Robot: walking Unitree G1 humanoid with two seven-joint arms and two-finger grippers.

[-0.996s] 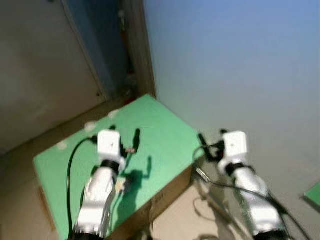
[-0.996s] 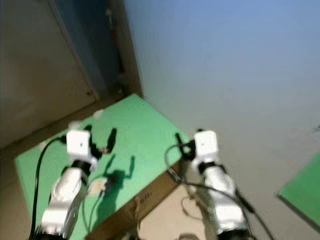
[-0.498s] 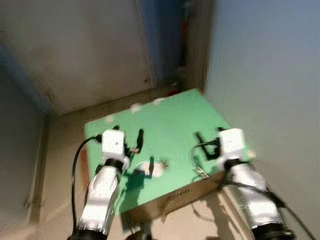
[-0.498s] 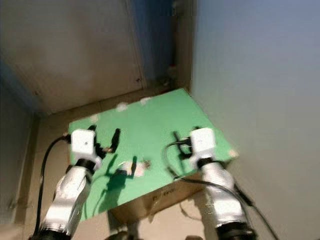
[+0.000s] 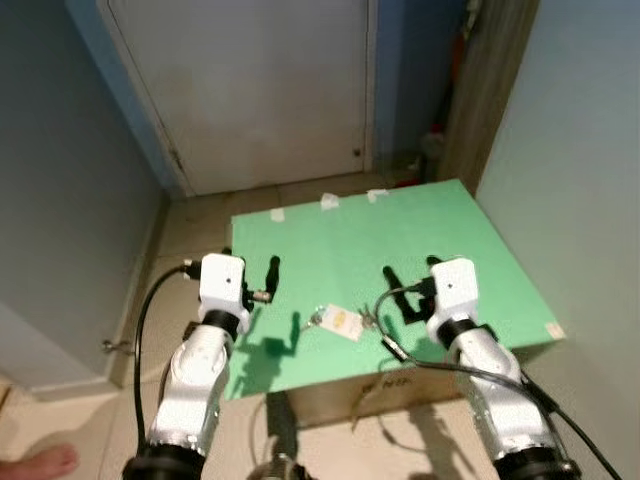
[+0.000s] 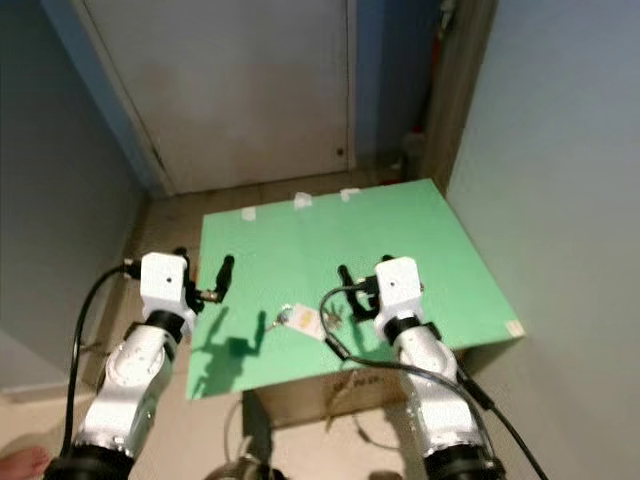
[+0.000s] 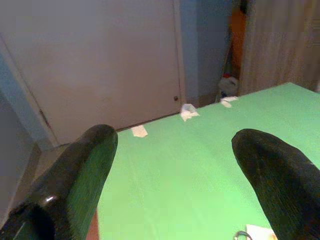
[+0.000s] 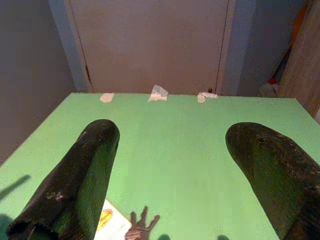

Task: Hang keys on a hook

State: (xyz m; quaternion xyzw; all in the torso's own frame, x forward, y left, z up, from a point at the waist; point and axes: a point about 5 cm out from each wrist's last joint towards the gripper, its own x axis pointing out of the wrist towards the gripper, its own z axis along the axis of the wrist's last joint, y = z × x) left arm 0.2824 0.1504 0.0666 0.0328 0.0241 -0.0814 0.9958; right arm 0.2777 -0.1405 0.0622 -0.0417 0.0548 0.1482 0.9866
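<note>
A bunch of keys [image 5: 370, 322] with a white and yellow tag [image 5: 340, 320] lies flat on the green top of a cardboard box [image 5: 450, 220], near its front edge. My left gripper [image 5: 250, 272] hovers over the box's left part, open and holding nothing, to the left of the tag. My right gripper [image 5: 412, 274] hovers just right of the keys, also open and holding nothing. In the right wrist view the keys [image 8: 141, 226] and tag [image 8: 112, 225] sit low between the spread fingers [image 8: 75, 180]. The left wrist view catches a corner of the tag [image 7: 255, 232].
A shut white door [image 5: 260, 80] stands behind the box, with a wooden post [image 5: 485, 90] to its right and blue-grey walls on both sides. Bits of white tape [image 5: 328, 202] mark the box's far edge. A person's foot [image 5: 40, 462] shows at bottom left on the tiled floor.
The whole picture has swung, so the camera turned: the door and the whole box top now face me. Both grippers hold the same open pose over the box.
</note>
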